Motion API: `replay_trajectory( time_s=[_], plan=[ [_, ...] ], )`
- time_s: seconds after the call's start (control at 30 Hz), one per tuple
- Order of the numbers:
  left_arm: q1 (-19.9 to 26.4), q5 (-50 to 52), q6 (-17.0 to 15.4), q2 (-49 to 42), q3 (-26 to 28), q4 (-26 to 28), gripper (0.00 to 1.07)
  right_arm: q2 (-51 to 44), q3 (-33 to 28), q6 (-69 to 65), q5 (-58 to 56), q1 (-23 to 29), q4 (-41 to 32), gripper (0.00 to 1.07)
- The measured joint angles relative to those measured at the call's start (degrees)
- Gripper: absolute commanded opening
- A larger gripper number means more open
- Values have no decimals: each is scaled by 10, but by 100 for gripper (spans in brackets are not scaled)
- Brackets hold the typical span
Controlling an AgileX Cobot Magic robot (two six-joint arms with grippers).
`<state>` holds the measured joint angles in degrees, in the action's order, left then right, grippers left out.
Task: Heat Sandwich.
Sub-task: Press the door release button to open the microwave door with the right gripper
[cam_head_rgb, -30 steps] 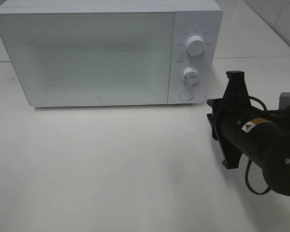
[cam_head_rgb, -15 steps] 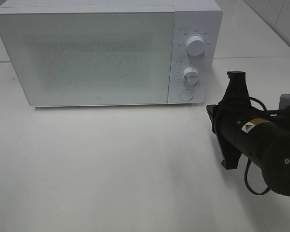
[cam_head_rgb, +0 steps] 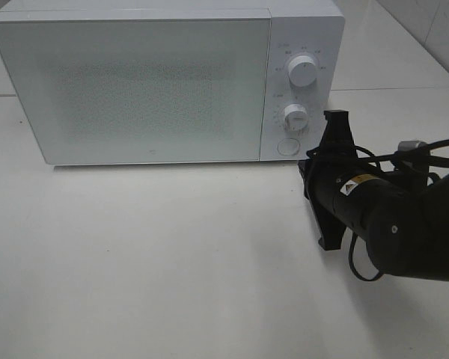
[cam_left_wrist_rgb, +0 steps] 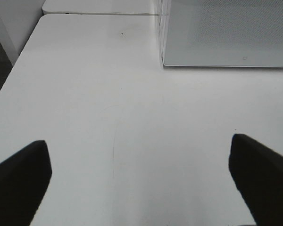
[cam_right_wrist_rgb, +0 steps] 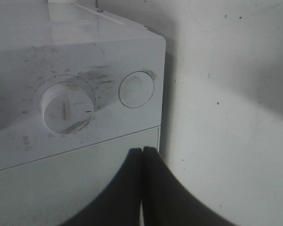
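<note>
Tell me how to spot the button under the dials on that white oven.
Find the white box-shaped microwave oven at the back of the white table. On the narrow strip right of its door, a round white upper dial sits above a lower dial. The flat round white button lies lowest, with no raised knob or tick marks.

White microwave (cam_head_rgb: 150,82) at 12 o'clock on the white table (cam_head_rgb: 157,262), door closed. Control panel on its 3 o'clock end: upper knob (cam_head_rgb: 303,71), lower knob (cam_head_rgb: 294,117), round button (cam_head_rgb: 288,146) at the bottom. Black right arm (cam_head_rgb: 393,221) at 4 o'clock in frame. Its front end points toward the panel, near it, at 5 o'clock from the button.
</note>
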<state>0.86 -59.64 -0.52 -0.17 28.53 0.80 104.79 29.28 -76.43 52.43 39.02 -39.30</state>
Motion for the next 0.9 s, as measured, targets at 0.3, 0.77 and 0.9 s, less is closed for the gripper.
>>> replay_trajectory(
  time_s=[0.3,0.77,0.9],
  plan=[
    [0,0,0,0,0,0,97,59,70,-2,-7,-30,28,0],
    [0,0,0,0,0,0,97,111,132,-9,-28,-69,52,0],
    [0,0,0,0,0,0,97,129,149,-9,-33,-75,57,0]
  ],
)
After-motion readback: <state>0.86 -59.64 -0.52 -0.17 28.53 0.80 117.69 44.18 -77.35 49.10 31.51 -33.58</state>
